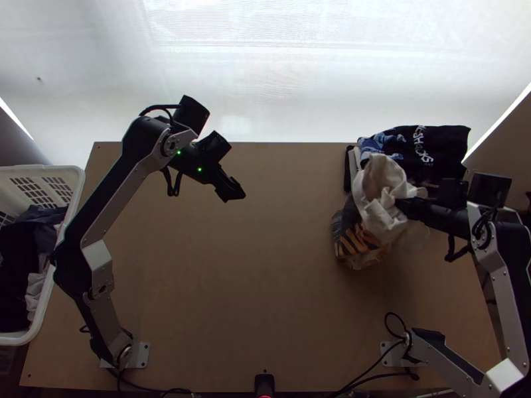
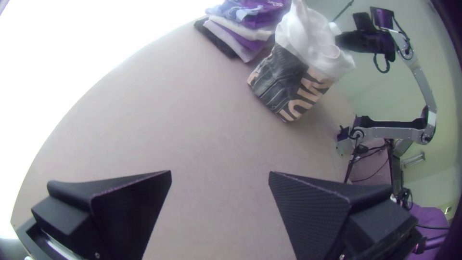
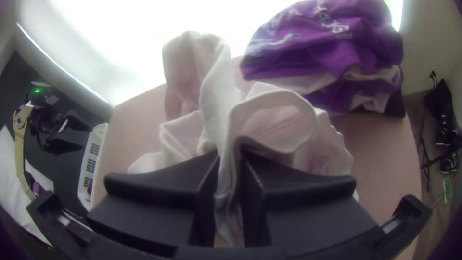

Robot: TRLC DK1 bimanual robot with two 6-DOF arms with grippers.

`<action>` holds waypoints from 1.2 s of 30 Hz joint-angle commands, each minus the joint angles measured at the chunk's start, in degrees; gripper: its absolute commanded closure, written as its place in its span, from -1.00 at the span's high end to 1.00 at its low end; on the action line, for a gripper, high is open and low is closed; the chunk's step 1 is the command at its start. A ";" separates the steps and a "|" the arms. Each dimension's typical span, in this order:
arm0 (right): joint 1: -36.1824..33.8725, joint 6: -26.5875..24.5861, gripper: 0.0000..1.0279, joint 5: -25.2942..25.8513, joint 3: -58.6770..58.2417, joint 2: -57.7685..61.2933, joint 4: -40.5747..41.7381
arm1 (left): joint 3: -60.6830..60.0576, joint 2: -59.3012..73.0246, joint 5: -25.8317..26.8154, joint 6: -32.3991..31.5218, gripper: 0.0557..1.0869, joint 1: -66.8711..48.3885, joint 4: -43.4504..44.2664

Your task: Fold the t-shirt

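From where I'm standing, with the table's (image 1: pixel 265 318) near edge as six o'clock, a white basket (image 1: pixel 40 169) is sitting at nine, holding dark and pale clothes. Towards three o'clock, the dark printed front of the white t-shirt (image 1: pixel 381 199) is hanging beneath its bunched white cloth.

That t-shirt is hanging bunched at about two o'clock, and the right gripper (image 3: pixel 228 156) is clamping a narrow, gathered strip of it. A hemmed edge is curling into an open loop beside the black fingers; whether it's neck, sleeve or bottom, I'm not able to tell.

The left gripper (image 2: pixel 220 173) is hanging around eleven o'clock, its jaws standing wide apart with nothing between them. Farther off, towards one o'clock, a pile (image 2: pixel 236 31) of clothes is resting near the far edge.

I'm judging the shirt light, limp and thin: not fragile, but creasing readily and slumping wherever it isn't being held. One pinch is bunching it, so I'm favouring a second hold: the left gripper taking a shoulder seam or hem corner, well apart from the first, for spreading it before folding.
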 commanded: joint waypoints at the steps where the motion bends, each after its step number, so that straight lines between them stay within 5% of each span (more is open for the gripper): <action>1: -11.72 -7.28 -0.95 -1.04 -7.33 -1.39 0.02 | 0.44 -0.22 0.06 -0.17 0.91 -0.21 -0.34; 13: -20.95 -13.96 -0.95 -0.69 -8.56 2.57 5.03 | 0.44 -0.57 0.06 -0.43 0.91 -0.47 -0.52; 32: -32.55 -21.87 -0.90 8.98 -15.24 19.79 25.68 | 0.35 -1.37 -0.12 0.54 0.91 1.02 -1.93; 34: -32.64 -21.87 -0.29 9.42 -15.24 20.67 26.65 | 0.26 -1.37 -0.03 0.63 0.91 1.20 -1.93; 36: -32.55 -21.78 0.79 9.68 -15.06 20.93 26.48 | 0.17 -1.37 -0.03 0.71 0.91 1.37 -1.93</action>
